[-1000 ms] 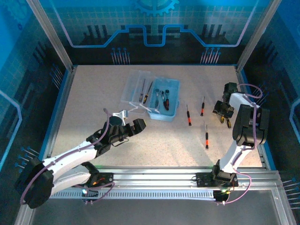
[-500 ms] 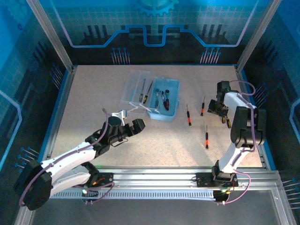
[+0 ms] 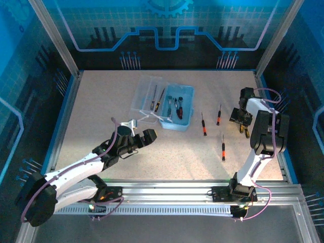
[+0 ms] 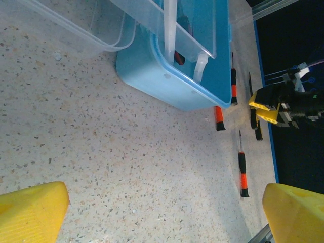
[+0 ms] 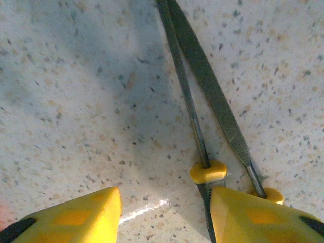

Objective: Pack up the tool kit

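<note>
**Speckled beige tabletop [image 3: 101, 101] inside a blue-lit enclosure with aluminium corner posts.**

The right gripper [image 5: 164, 212] is held close over the right side of the table. Its yellow-tipped jaws stand apart, with bare table between them and nothing clamped. Two slim dark tools [image 5: 216, 96] lie on the surface directly ahead of it, side by side and drawing together toward their far ends. Each carries a yellow collar [image 5: 208, 171]. The nearer collar sits just beside the inner edge of one finger; whether that finger touches the shaft cannot be told.

The left gripper [image 4: 164, 217] is at centre-left, with its jaws spread wide and empty. It points toward the tool kit [image 3: 175, 126], near it but apart.

The tool kit, a light-blue case, rests open at the far middle of the table. Its clear lid [image 3: 144, 91] is folded out flat to the left. Red-handled pliers [image 3: 178, 108] and other dark tools lie in the tray, and two slim tools lie in the opened lid.

Three black-and-red screwdrivers [image 3: 203, 124] lie loose on the table between the case and the right gripper. They are roughly parallel and apart from one another.
</note>
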Controlling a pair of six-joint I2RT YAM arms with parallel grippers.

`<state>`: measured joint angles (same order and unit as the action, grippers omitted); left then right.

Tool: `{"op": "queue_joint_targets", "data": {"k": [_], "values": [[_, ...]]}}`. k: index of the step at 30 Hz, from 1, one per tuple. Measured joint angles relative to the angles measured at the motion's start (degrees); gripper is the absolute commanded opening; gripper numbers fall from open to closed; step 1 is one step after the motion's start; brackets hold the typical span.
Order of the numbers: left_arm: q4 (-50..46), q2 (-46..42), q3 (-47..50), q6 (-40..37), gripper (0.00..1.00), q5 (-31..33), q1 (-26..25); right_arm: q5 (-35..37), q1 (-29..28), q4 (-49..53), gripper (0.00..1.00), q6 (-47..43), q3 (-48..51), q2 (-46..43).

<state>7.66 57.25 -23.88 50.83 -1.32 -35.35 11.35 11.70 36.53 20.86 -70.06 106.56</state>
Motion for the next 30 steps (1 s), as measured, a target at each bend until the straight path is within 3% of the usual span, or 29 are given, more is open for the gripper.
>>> {"op": "queue_joint_targets", "data": {"k": [13, 22, 30], "values": [[-1.2, -0.68, -0.11, -0.13, 0.99, 0.02, 0.07, -7.08, -1.11, -0.33, 0.48, 0.0, -0.11, 0.9], [-1.4, 0.72, -0.96, -0.26, 0.99, 0.02, 0.28, -4.94, 1.16, -0.28, 0.52, -0.2, -0.13, -2.84], [-1.64, 1.11, -1.11, -0.42, 0.99, 0.02, 0.28, -4.72, 3.65, -0.55, 0.52, -0.63, -0.57, 0.98]]}}
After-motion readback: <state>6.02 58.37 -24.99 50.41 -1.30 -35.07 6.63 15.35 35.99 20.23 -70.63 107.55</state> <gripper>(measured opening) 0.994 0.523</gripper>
